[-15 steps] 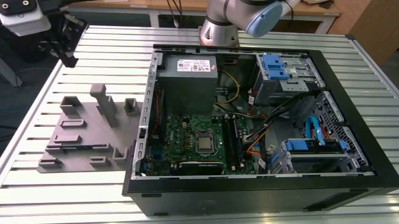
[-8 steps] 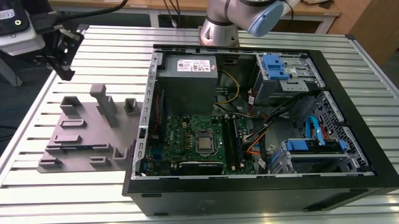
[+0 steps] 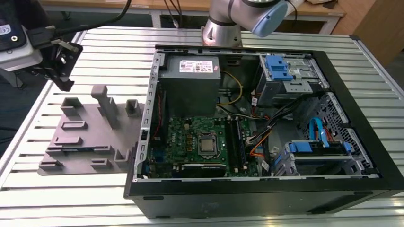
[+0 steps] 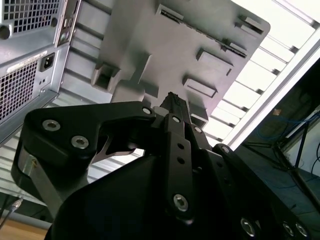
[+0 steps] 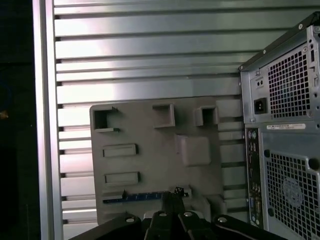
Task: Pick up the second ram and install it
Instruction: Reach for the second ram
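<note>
Open computer case (image 3: 252, 201) beside grey tray (image 3: 88, 138) on slatted table (image 3: 63, 195).

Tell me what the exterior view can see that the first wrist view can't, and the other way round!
The exterior view peeks inside the open computer case: the green motherboard, cables and blue drive brackets. The first wrist view faces the case's back panel, with vent holes and a power socket. Both share the grey tray, the slatted table and the gripper.
</note>
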`<state>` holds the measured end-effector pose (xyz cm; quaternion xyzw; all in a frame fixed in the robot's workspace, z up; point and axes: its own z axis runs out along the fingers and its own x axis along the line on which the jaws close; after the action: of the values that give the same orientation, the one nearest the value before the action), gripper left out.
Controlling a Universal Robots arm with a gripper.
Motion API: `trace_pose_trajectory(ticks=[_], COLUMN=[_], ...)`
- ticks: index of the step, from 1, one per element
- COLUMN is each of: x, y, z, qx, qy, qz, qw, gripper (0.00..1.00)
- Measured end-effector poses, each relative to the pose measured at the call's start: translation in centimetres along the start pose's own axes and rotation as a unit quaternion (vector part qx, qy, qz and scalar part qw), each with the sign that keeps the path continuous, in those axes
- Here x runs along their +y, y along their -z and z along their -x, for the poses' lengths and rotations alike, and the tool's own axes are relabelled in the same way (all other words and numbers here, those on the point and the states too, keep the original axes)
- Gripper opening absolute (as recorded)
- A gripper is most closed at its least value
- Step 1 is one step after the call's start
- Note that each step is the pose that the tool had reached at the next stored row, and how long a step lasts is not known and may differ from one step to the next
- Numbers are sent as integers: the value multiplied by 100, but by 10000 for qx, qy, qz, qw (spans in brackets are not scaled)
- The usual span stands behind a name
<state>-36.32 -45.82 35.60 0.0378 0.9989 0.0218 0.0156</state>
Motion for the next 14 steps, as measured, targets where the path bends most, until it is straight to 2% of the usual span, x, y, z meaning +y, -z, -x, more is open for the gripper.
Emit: trace_pose_trajectory(ticks=[14], x=[-200], y=[-147], z=[-24], qx=[0], qy=[0], qz=[0], qw=[10000], gripper=[7])
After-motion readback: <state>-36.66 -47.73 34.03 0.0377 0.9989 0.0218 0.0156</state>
